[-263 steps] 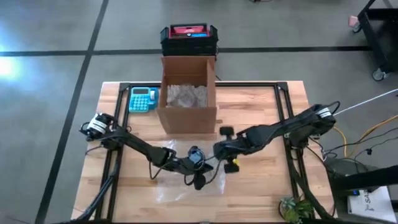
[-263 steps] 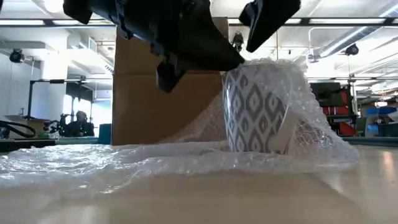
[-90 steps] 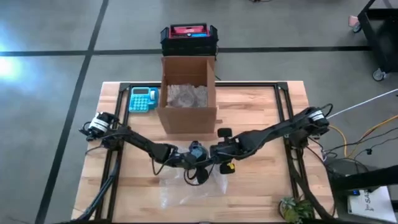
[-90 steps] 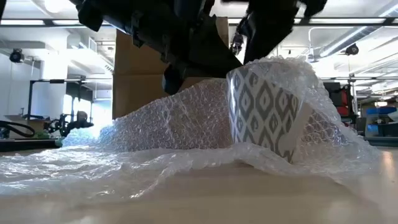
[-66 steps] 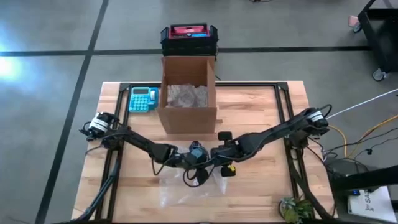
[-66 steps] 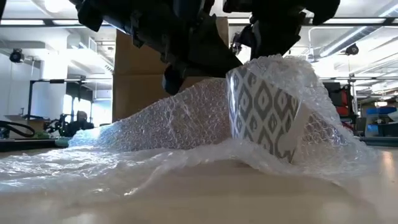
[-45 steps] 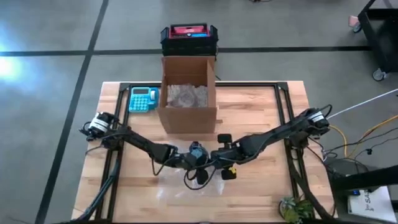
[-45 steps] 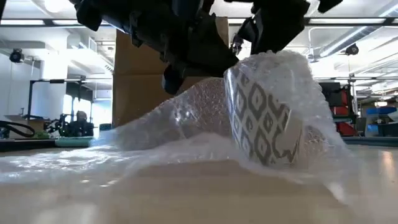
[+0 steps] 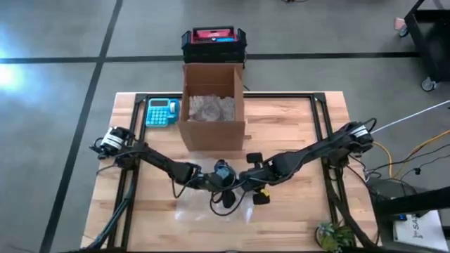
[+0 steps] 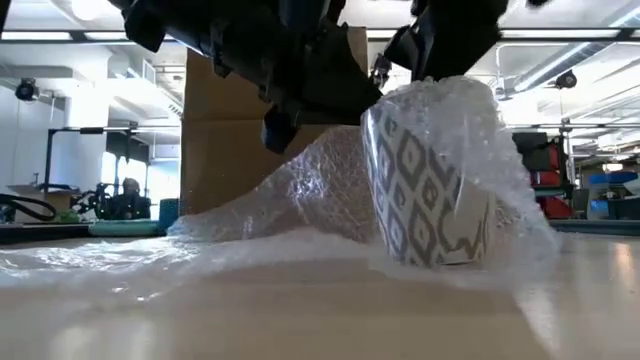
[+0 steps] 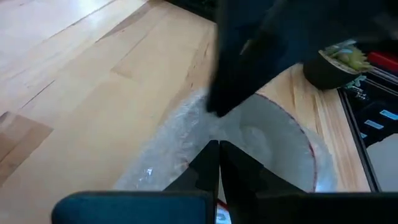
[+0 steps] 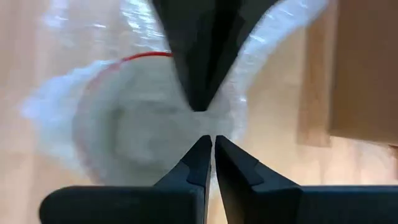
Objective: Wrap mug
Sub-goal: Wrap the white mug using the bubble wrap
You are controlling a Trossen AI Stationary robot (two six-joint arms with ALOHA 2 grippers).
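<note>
A mug [image 10: 430, 190] with a grey diamond pattern stands on the table's middle under a sheet of clear bubble wrap [image 10: 290, 200]. The wrap's slack part lies spread on the wood toward the near edge [image 9: 211, 211]. From above, the mug [image 9: 223, 171] sits between the two arms. My left gripper [image 11: 217, 146] and my right gripper [image 12: 208, 140] are both shut and meet tip to tip over the mug's red-lined rim [image 11: 298, 124]. My left gripper pinches the bubble wrap [image 11: 202, 130] between its two fingers just above the mug's rim, slanting down from the table's left. The wrap runs down from the hold to the table. My right gripper pinches the bubble wrap [image 12: 217, 124] over the mug's mouth, coming from the table's right, opposite the left gripper's tips. The wrap drapes over the mug's top and far side.
An open cardboard box [image 9: 213, 105] holding crumpled wrap stands behind the mug at the far edge. A blue calculator [image 9: 161, 112] lies left of the box, and a small plant [image 9: 330, 235] stands at the near right corner. Bare wood shows left and right of the wrap.
The mug, tilted a second ago with one side of its base off the table, now stands nearly upright on the table. My right gripper has gone a little toward the near edge. The wrap has been drawn closer over the mug's top and sides.
</note>
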